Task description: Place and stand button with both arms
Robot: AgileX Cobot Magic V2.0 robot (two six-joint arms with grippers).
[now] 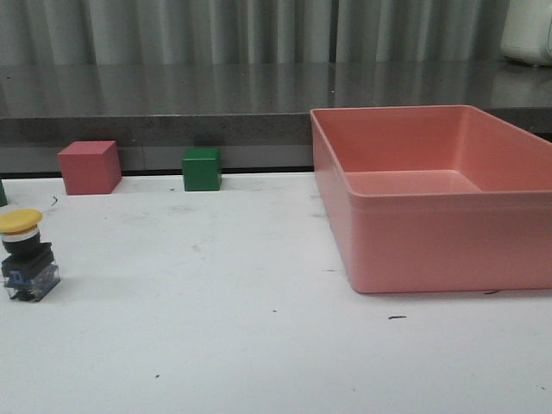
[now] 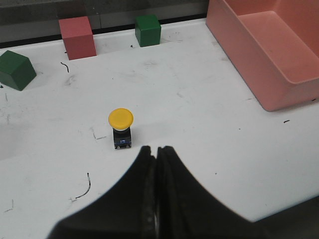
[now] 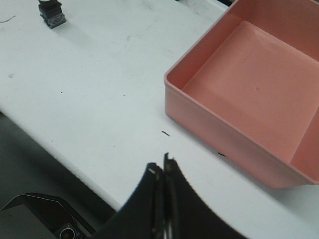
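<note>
The button (image 1: 26,254) stands upright on the white table at the far left, yellow cap up, black collar, blue-and-clear base. In the left wrist view the button (image 2: 121,128) stands a short way beyond my left gripper (image 2: 155,149), which is shut and empty. In the right wrist view the button (image 3: 51,12) is far off, at the frame's edge. My right gripper (image 3: 162,164) is shut and empty, above the table's front edge near the pink bin's near corner. Neither arm shows in the front view.
A large pink bin (image 1: 414,237) stands on the right and looks empty; it also shows in the wrist views (image 2: 234,40) (image 3: 209,119). A pink cube (image 1: 89,166) and a green cube (image 1: 202,168) stand at the back left. Another green cube (image 2: 16,69) lies at the far left.
</note>
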